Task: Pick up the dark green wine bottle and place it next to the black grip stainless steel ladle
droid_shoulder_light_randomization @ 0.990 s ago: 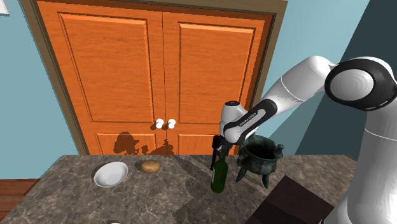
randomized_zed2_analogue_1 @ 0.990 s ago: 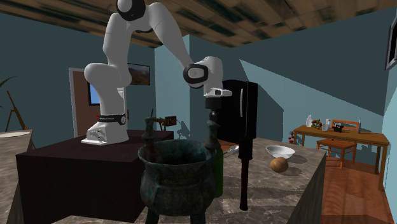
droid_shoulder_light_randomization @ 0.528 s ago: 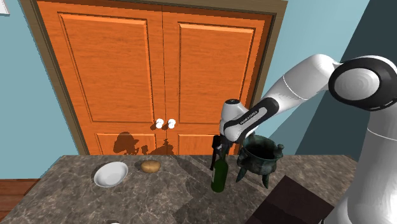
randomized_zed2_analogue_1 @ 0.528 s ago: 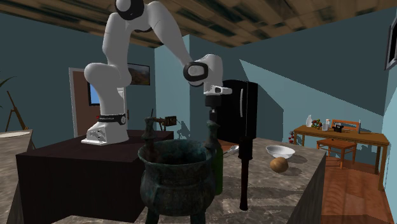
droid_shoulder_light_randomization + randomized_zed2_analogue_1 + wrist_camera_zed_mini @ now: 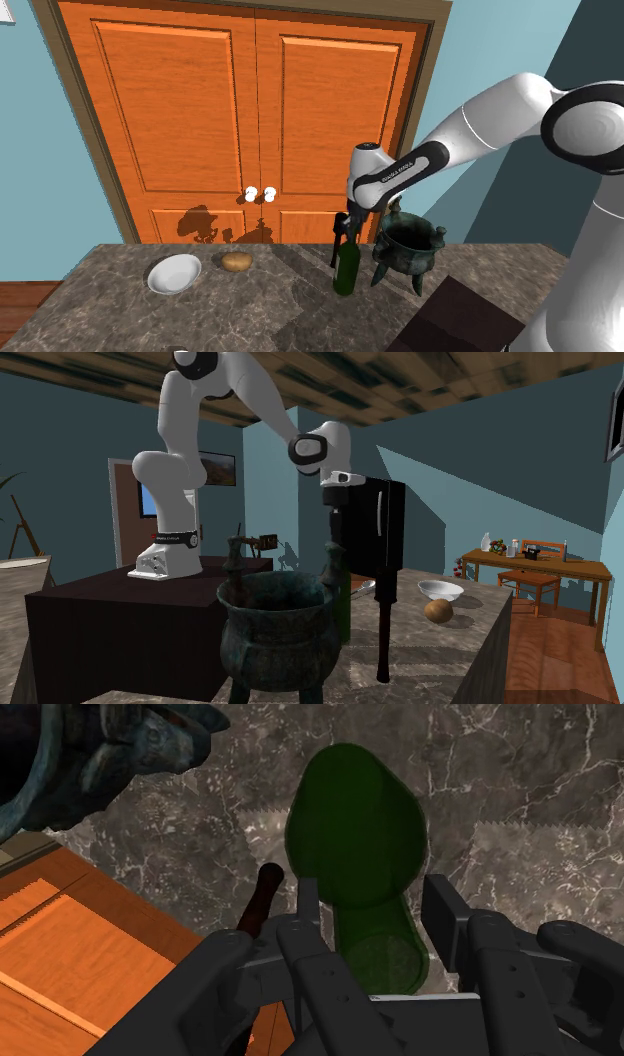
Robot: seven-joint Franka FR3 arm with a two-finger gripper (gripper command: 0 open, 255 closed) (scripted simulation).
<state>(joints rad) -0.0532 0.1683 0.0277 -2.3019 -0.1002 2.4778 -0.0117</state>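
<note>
Clamped on the dark green bottle [image 5: 355,824] below it, the claw [image 5: 373,894] has risen: the lift off the counter [image 5: 520,784] begins.

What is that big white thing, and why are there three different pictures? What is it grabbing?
The big white thing is a robot arm, a machine that picks things up. One camera looks over its shoulder. One stands across the stone table, facing the arm. One sits on its hand and looks down past its two black fingers. Those fingers are pinching the neck of a dark green wine bottle. Also on the table are a white bowl, a small brown lump that may be a potato, a dark pot on legs, and a ladle with a long black handle.
</note>
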